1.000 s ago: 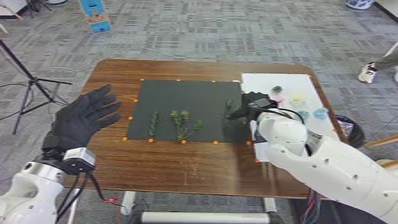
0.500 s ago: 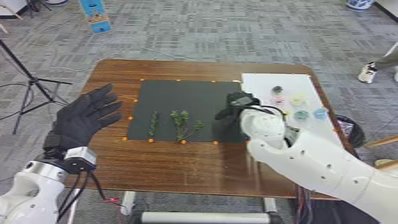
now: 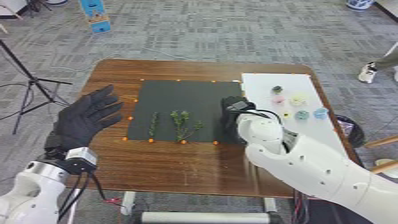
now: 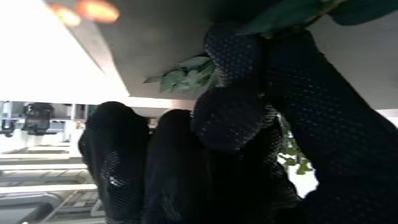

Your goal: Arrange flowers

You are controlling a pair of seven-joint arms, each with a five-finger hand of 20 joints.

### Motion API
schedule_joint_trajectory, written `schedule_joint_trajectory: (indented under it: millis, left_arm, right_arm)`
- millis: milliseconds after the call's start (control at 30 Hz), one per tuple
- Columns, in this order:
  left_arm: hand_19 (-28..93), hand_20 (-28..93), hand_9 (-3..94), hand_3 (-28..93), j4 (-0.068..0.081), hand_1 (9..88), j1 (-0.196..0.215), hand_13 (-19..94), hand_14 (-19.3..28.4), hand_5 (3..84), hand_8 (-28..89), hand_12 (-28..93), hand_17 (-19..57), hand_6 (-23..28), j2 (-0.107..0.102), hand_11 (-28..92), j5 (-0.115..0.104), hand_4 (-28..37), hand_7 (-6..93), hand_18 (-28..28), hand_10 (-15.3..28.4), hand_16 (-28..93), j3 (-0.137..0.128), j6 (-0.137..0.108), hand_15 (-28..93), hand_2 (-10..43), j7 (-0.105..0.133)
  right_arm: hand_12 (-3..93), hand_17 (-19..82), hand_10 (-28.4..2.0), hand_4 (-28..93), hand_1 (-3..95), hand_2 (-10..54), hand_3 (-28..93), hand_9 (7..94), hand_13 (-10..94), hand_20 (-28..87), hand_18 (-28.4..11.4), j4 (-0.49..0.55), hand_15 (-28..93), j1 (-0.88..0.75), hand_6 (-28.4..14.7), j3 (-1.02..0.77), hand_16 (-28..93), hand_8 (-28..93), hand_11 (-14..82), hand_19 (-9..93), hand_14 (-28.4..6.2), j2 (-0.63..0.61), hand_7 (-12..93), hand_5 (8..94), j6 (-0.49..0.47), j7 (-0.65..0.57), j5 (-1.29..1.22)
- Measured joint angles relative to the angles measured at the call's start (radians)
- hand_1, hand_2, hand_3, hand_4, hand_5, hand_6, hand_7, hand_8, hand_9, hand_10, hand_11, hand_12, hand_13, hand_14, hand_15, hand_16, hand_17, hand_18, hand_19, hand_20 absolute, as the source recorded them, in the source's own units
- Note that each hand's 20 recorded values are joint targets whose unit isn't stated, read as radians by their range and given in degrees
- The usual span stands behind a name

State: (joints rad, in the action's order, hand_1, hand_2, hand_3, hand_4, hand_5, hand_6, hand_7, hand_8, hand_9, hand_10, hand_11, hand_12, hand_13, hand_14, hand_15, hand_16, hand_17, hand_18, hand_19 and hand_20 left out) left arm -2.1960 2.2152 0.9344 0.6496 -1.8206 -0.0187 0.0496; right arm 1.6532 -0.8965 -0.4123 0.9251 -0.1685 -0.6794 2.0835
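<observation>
The brown table [image 3: 160, 170] has darker grain, its mat [image 3: 187, 95] charcoal and its sheet [image 3: 265, 80] white beneath pink, pale yellow, teal and light blue flowers [image 3: 298, 100]. Sprigs [image 3: 180, 120] and leafy stem [image 4: 282, 15] are green. Black clothes the left hand [image 3: 84, 117] and right hand [image 3: 233, 107], the latter finely dotted paler.

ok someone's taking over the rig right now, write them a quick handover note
Left hand: open, empty, beside the mat.
Right hand: pinching a leafy sprig at the black mat's right side.
Done: green sprigs on the mat.
Left: the flowers are on the white sheet; probably place the held sprig, then move them over.
</observation>
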Motion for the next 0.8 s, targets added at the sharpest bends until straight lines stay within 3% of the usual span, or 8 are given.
schedule_joint_trajectory:
  millis: [300,567,800]
  left_arm:
    - [45,9,29.1,71,0.004,23.8,-0.004,24,14.8,30.5,-10,18,-9.4,2.9,0.0,25,0.0,-28.3,20.5,22.5,12.8,1,0.001,0.002,29,-2.7,-0.004]
    - [45,9,29.2,71,0.005,23.8,-0.006,24,14.8,30.5,-10,18,-9.4,2.8,0.0,25,0.0,-28.3,20.4,22.6,12.8,1,0.003,0.001,29,-2.7,-0.005]
    - [45,9,29.2,71,0.005,23.8,-0.006,24,14.8,30.5,-10,18,-9.4,2.9,0.0,25,0.0,-28.3,20.6,22.6,12.8,1,0.002,0.001,29,-2.6,-0.004]
  right_arm:
    - [36.8,62,-7.3,-21,44.7,-9.5,77,88.8,88,73,-20.2,0.056,86,-0.044,1.8,-0.005,40,21,61.0,93,-1.8,-0.024,47,78.4,0.039,0.045,-0.002]
    - [37.0,61,-7.1,-22,44.6,-9.5,77,88.4,88,73,-20.1,0.065,86,-0.053,2.0,0.006,41,21,61.4,93,-2.0,-0.046,48,77.8,0.072,0.182,0.0]
    - [37.0,61,-7.1,-22,44.4,-9.5,77,88.1,88,73,-20.0,0.061,86,-0.049,1.9,0.02,41,20,61.6,93,-1.9,-0.051,49,77.5,0.097,0.196,0.007]
